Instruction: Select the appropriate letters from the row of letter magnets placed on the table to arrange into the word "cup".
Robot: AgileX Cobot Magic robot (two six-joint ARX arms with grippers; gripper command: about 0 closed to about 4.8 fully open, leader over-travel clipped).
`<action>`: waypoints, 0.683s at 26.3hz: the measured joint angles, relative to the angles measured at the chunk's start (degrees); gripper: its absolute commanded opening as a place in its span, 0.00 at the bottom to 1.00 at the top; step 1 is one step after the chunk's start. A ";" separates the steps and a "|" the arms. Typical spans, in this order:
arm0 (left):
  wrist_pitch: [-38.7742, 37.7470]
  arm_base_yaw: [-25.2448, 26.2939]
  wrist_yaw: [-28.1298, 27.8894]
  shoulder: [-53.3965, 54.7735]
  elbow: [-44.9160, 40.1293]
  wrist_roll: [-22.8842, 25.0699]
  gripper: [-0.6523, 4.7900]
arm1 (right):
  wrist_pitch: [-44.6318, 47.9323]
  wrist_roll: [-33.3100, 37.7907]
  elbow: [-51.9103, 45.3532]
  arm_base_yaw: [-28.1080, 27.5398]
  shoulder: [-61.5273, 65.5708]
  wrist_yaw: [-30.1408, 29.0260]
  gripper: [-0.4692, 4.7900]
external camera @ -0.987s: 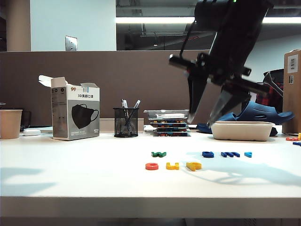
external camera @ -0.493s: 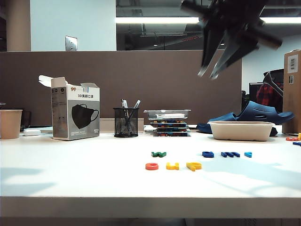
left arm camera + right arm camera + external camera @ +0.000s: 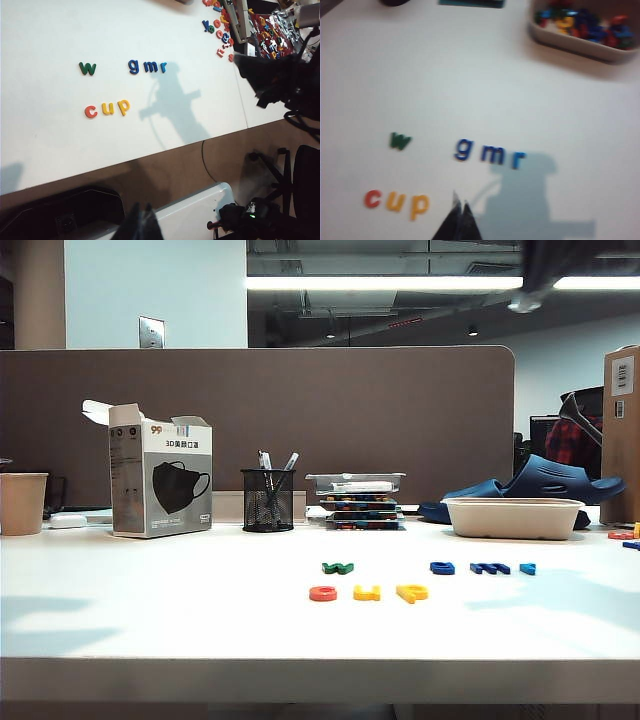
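**"cup" spelled out on the desk, both arms clear**

Nearest the front edge of the white table (image 3: 150, 630), three small letter magnets lie side by side in a short row: a red c (image 3: 323, 593), a yellow u (image 3: 367, 592) and a yellow p (image 3: 411, 592). Seen from above in the wrist views, they read "cup" from left to right, evenly spaced and not touching.

Just behind them runs what is left of the original row: a green w (image 3: 338, 567) off to the left, then a gap, then a dark blue g (image 3: 442, 567), a dark blue m (image 3: 490, 567) and a light blue r (image 3: 527, 568).

Farther back stand a paper cup (image 3: 22, 503), a face mask box (image 3: 160, 484), a black mesh pen cup (image 3: 267, 499), a stack of flat cases (image 3: 360, 502) and a beige tray (image 3: 514, 517) filled with spare letters.

The right gripper (image 3: 459, 205) hangs high above the table near the word, its fingers pressed together and holding nothing; in the exterior view only a dark blur shows at the top right corner. The left gripper (image 3: 141, 217) is off the table's front edge, over the robot's base — its fingertips look closed and empty.

Judging from this, the word is complete — nothing appears left but for the arms to retreat.
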 measured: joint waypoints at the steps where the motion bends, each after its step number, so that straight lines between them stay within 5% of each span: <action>1: 0.02 0.00 0.00 0.00 0.00 0.00 0.11 | -0.44 -0.09 -0.02 -1.14 -0.28 0.07 0.08; 18: 0.50 0.00 0.00 0.00 0.00 0.00 0.11 | -4.02 -3.41 -0.07 -17.88 -14.08 -0.68 0.08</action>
